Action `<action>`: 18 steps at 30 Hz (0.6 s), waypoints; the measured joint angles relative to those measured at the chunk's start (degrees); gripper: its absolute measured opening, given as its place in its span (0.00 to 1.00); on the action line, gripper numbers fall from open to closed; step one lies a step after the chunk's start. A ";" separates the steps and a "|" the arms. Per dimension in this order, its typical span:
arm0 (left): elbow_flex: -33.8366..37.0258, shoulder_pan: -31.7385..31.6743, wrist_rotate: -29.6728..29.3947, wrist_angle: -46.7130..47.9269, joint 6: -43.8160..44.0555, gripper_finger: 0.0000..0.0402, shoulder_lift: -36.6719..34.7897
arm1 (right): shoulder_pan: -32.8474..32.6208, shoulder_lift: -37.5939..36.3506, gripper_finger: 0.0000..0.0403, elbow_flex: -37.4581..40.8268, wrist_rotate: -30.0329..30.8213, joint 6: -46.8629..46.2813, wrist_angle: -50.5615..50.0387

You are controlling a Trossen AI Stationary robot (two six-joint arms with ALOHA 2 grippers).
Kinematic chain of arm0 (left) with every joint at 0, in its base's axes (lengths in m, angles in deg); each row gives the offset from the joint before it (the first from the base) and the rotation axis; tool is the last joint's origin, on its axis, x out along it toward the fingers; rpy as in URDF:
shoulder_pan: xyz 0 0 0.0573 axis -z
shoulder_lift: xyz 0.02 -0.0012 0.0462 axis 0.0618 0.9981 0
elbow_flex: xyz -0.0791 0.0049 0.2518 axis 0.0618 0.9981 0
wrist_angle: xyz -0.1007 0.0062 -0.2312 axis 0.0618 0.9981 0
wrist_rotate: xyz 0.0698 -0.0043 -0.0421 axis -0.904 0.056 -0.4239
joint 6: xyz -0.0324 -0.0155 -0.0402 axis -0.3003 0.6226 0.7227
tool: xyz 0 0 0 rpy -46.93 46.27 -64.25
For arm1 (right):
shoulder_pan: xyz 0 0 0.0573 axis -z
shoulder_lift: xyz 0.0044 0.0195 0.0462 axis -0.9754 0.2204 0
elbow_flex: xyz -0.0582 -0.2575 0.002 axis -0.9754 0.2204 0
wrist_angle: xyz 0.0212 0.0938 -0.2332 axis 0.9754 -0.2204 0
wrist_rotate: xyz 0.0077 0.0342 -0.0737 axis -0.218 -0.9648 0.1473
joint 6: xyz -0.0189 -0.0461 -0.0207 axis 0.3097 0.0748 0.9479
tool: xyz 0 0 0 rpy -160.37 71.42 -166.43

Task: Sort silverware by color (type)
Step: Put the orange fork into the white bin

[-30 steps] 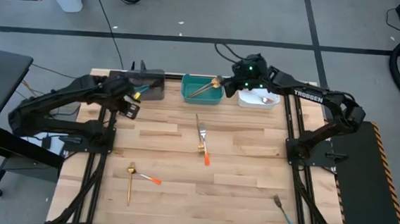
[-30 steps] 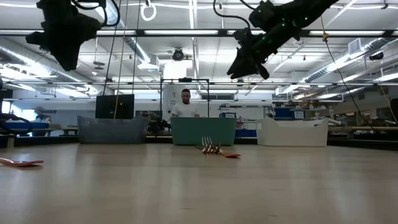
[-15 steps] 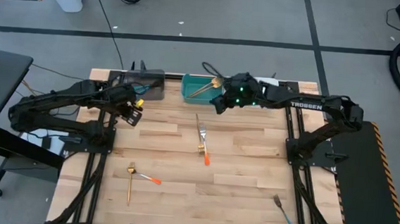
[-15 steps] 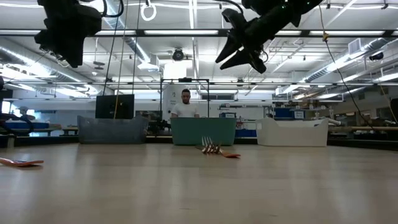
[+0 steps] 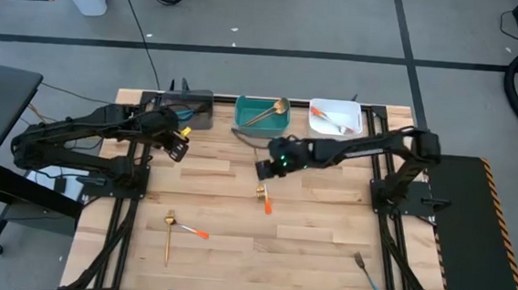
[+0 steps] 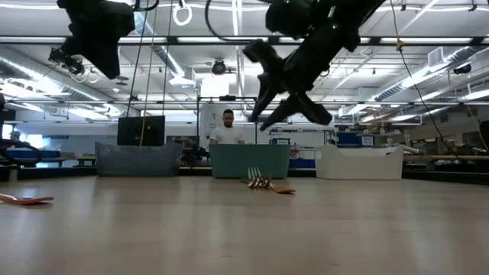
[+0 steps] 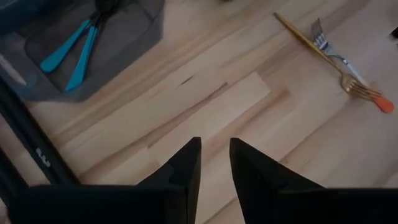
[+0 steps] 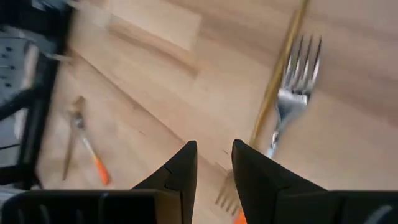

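At the table's middle an orange-handled fork with a silver head [image 8: 297, 78] lies across a gold utensil [image 8: 278, 84]; its orange end [image 5: 267, 206] shows in the high view. My right gripper [image 5: 265, 169] hovers open just above this pair, fingers slanting down, empty. My left gripper [image 5: 179, 148] hangs open and empty near the grey bin [image 5: 188, 113], which holds blue-handled utensils [image 7: 71, 50]. A gold fork [image 5: 168, 237] and an orange-handled one [image 5: 195, 232] lie at the near left, and a blue-handled fork [image 5: 369, 276] at the near right.
Three bins stand along the far edge: grey, teal [image 5: 261, 116] with two gold utensils leaning on its rim, and white [image 5: 336, 119] with orange-handled pieces. Bare wood lies between the middle pair and the near pieces. A person stands in the room beyond the table [image 6: 228, 126].
My right gripper has swung from above the bins at the far edge toward the table's middle, sinking and rolling, and now stands over the crossed fork pair. My left gripper has shifted a little toward the table's right. No silverware has moved.
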 joint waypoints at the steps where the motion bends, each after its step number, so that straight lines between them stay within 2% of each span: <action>1: 0.00 0.00 0.00 -0.49 -0.48 0.23 0.00 | -0.59 1.16 0.27 0.01 0.17 -0.94 0.41; 9: 0.00 -0.02 0.02 -1.40 -3.71 0.23 0.00 | -3.53 8.85 0.27 0.01 0.04 -5.80 3.03; 18: 0.00 0.00 0.02 -1.43 -4.26 0.23 0.02 | -3.14 8.02 0.27 -0.05 4.75 -5.56 1.52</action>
